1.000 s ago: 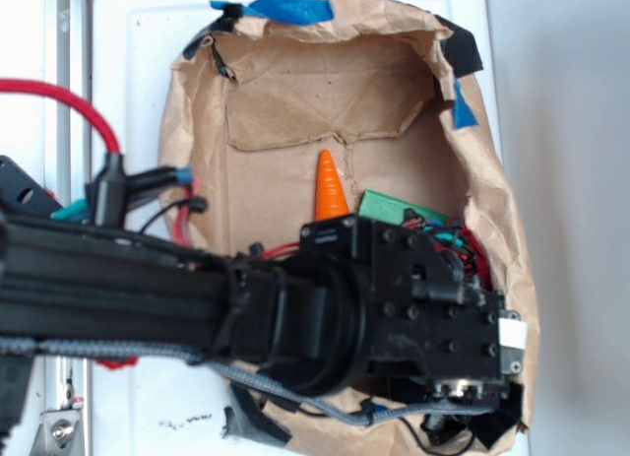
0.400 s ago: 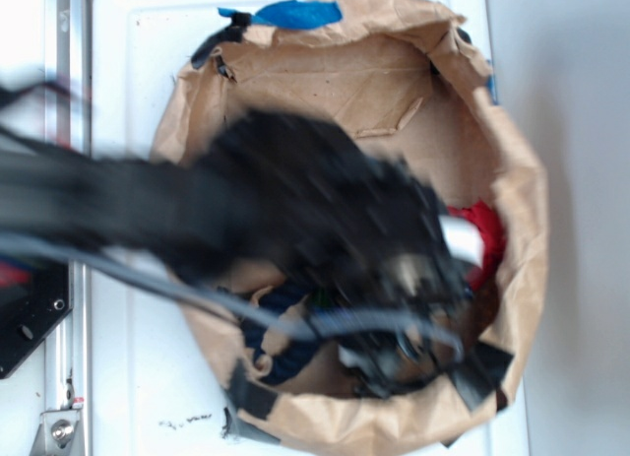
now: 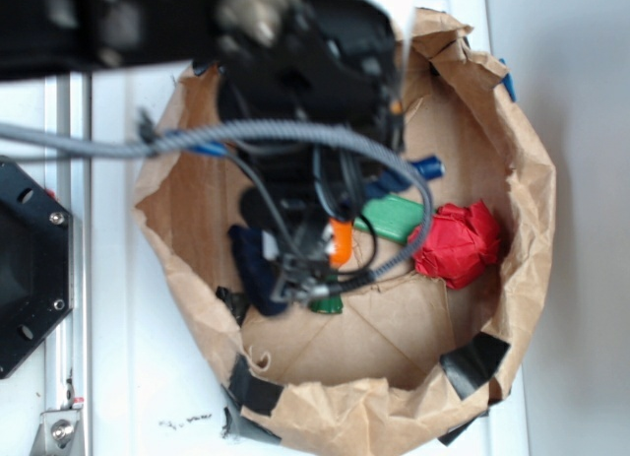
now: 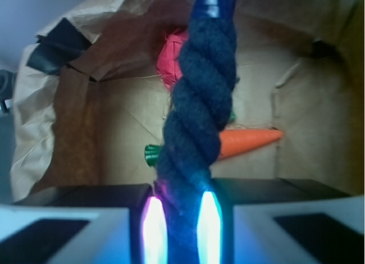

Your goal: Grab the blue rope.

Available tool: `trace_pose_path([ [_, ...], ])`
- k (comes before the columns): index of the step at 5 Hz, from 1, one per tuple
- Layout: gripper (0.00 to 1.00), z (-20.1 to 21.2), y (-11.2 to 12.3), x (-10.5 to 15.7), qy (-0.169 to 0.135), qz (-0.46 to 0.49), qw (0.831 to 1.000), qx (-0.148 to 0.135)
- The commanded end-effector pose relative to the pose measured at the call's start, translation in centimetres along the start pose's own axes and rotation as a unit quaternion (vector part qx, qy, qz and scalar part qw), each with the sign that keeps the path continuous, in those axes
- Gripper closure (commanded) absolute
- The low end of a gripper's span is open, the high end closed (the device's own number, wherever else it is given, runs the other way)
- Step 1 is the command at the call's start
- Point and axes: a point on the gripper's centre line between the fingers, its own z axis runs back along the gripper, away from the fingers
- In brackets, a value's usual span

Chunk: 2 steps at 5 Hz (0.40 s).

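The blue rope [image 4: 199,104] is thick, twisted and dark navy. In the wrist view it runs up from between my gripper's [image 4: 181,218] two glowing pads, which are shut on it; its brighter blue cap is at the top edge. In the exterior view the gripper [image 3: 292,279] hangs inside the brown paper bag [image 3: 522,279]. A dark bunch of rope [image 3: 252,267] lies beside its fingers, and a blue capped end [image 3: 428,167] shows further right. The arm hides the stretch between them.
In the bag lie an orange carrot [image 3: 342,241] [image 4: 248,141], a green block [image 3: 394,218] and a crumpled red cloth [image 3: 458,241] [image 4: 171,59]. A grey braided cable [image 3: 256,133] loops across the bag. Black tape patches sit on the rim. A metal rail runs along the left.
The arm has swung from the lower part of the exterior view to the top. The bag has shifted and opened out. The carrot and the red cloth still lie about where they were.
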Motion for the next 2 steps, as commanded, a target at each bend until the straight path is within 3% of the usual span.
trace_pose_path([
  [1,1.0,2.21,1.59,2.44,-0.008,0.035,0.998,0.059],
  [2,1.0,1.93,2.44,3.15,-0.005,0.043,0.997,0.065],
])
